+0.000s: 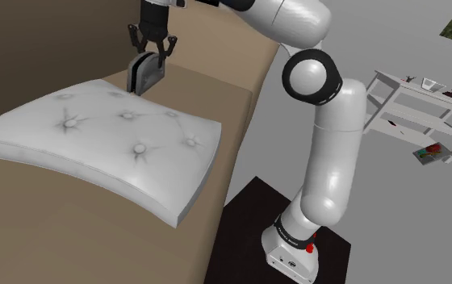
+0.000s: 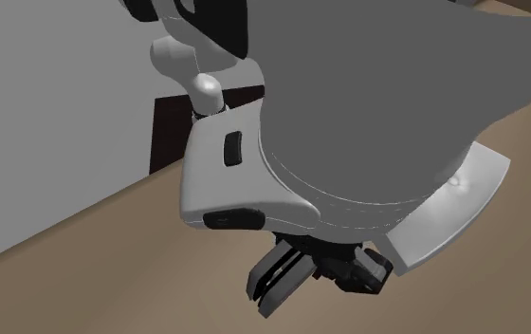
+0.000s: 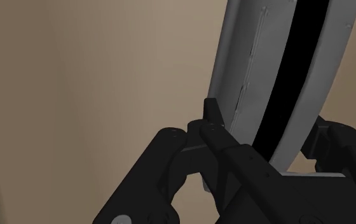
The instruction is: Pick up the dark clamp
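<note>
The dark grey clamp (image 1: pixel 146 73) hangs just over the far edge of a white tufted cushion (image 1: pixel 111 133) on a tan upholstered surface (image 1: pixel 216 89). My gripper (image 1: pixel 152 53) comes down from above and is shut on the clamp's top, with one black finger on each side. In the wrist view the clamp (image 3: pixel 259 70) shows as two grey plates with a black gap between them, and my gripper (image 3: pixel 266 149) clasps it across its width. In the second exterior view the hand looms close, with the gripper (image 2: pixel 316 270) beneath it and the cushion (image 2: pixel 463 190) behind.
The cushion covers only part of the tan surface, leaving wide tan areas in front of it and behind it. A white shelf unit (image 1: pixel 426 101) with small items stands at the shoulder view's right. The stand (image 1: pixel 293 254) sits on a dark mat on the grey floor.
</note>
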Robot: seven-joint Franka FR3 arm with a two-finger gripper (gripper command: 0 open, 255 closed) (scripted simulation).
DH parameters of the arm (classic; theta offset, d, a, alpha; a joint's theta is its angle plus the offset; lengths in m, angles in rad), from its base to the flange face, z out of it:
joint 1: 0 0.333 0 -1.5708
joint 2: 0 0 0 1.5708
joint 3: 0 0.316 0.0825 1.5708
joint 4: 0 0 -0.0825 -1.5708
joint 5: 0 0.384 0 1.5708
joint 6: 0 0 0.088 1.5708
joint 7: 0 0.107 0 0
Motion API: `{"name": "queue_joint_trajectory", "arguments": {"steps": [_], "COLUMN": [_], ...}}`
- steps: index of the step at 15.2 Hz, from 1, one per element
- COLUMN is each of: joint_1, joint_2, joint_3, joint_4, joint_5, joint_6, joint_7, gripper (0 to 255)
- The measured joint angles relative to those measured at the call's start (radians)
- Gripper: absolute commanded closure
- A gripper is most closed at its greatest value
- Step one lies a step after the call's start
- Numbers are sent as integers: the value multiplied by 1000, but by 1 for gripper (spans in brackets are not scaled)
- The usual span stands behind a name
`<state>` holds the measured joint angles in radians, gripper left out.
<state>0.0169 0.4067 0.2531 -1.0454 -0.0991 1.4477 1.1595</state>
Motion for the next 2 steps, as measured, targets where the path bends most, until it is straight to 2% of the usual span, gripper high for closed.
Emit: {"name": "queue_joint_trajectory", "arguments": {"steps": [2], "joint_1": [6], "joint_2": [14], "joint_3": [0], "joint_4": [47], "joint_5": [-4], "joint_6": [-33], "joint_7": [1], "gripper": [255]}}
